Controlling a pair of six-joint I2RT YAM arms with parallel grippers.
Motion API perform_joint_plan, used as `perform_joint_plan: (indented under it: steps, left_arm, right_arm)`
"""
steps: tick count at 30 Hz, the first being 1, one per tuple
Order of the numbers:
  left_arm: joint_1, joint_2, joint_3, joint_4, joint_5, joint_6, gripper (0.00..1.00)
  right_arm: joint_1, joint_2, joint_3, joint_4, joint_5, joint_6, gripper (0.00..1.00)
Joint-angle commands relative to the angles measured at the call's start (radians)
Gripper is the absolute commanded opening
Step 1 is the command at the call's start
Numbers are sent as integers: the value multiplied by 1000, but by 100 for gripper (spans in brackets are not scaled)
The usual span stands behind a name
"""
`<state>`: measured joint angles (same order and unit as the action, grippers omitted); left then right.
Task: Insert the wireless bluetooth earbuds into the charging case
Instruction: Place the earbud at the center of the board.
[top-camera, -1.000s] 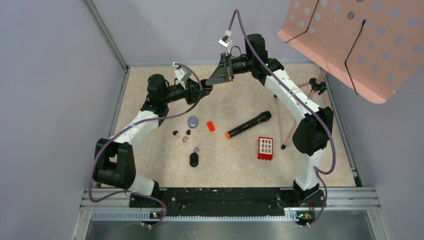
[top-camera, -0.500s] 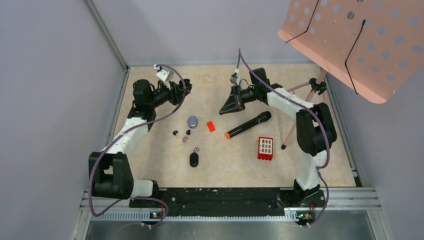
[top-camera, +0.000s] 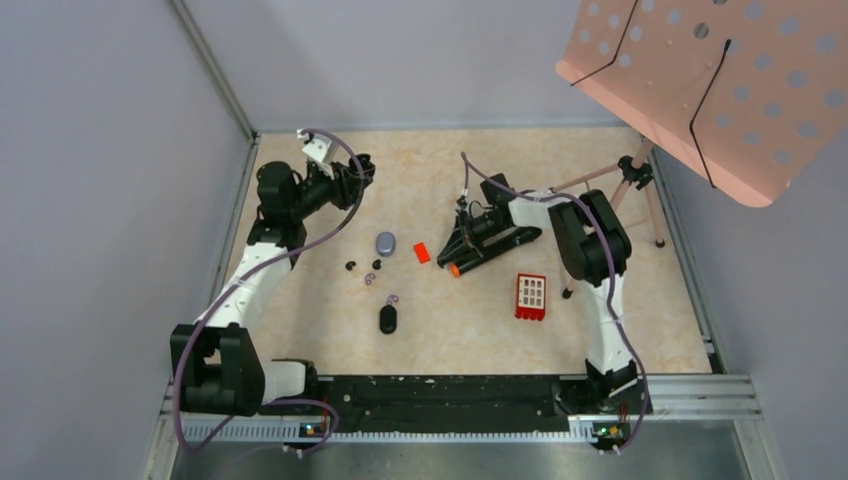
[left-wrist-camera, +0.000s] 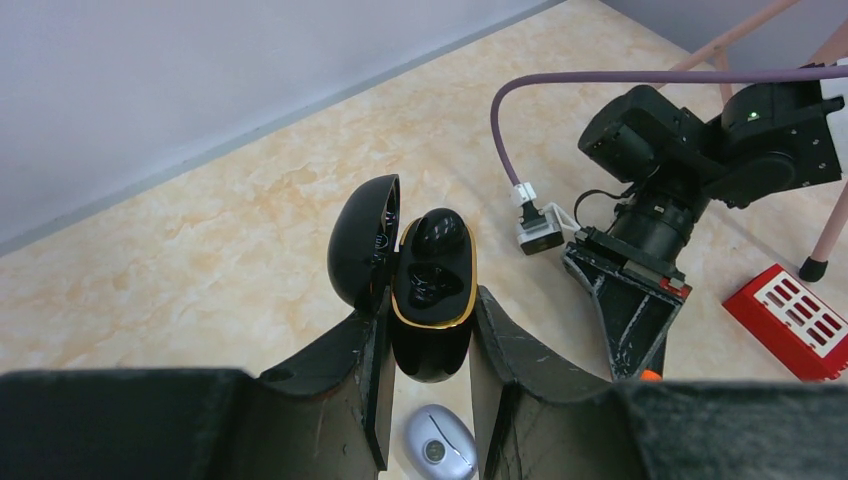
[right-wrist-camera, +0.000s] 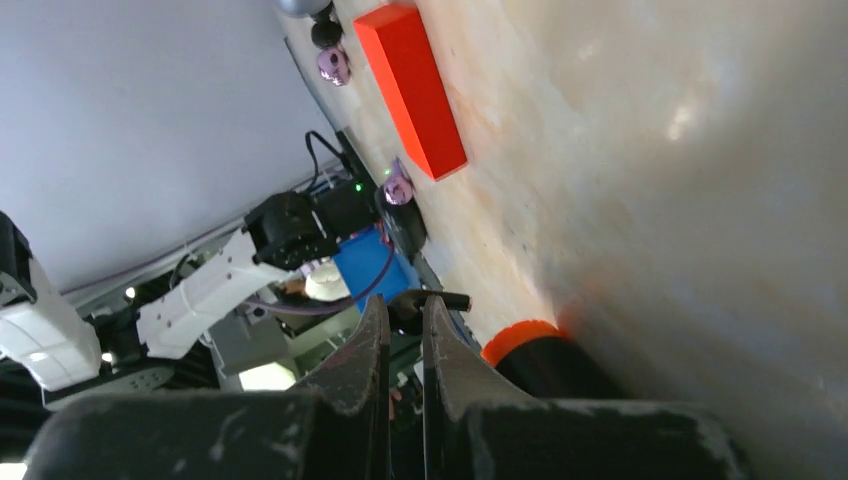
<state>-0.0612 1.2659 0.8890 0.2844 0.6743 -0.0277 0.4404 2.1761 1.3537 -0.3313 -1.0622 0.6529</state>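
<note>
Tabletop (top-camera: 480, 320): beige marble pattern.
Earbuds (top-camera: 369, 279): four loose, left of red block (top-camera: 422, 253).
Charging case (left-wrist-camera: 432, 250): one, lid open, clamped in left gripper (left-wrist-camera: 428, 310), far-left of red block.
Right gripper (right-wrist-camera: 403, 310): fingers together, holding a small black object, right of red block.

Clamped a black, gold-rimmed charging case (left-wrist-camera: 432, 285) between the fingers of the left gripper (left-wrist-camera: 428, 310), lid hinged open to the left. Hung above the marbled worktop (left-wrist-camera: 200, 280), over a grey oval object (left-wrist-camera: 438, 450). Off to the right: right gripper (left-wrist-camera: 632, 345) pointing down, red block (left-wrist-camera: 790, 318) beyond.
</note>
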Motion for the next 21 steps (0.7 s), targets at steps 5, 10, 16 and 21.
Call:
perform_joint_plan:
  steps: [5, 10, 16, 21]
  left_arm:
    - [17, -8, 8, 27, -13, -7, 0]
    - [25, -6, 25, 12, -20, -6, 0]
    - [27, -14, 25, 2, -23, -18, 0]
    - [27, -40, 24, -16, -21, -8, 0]
  right_arm:
    - [27, 143, 159, -53, 116, -21, 1]
    - [22, 166, 219, -84, 163, -54, 15]
    - [13, 188, 332, -145, 266, -138, 30]
    - [-9, 179, 403, -169, 294, -221, 37]
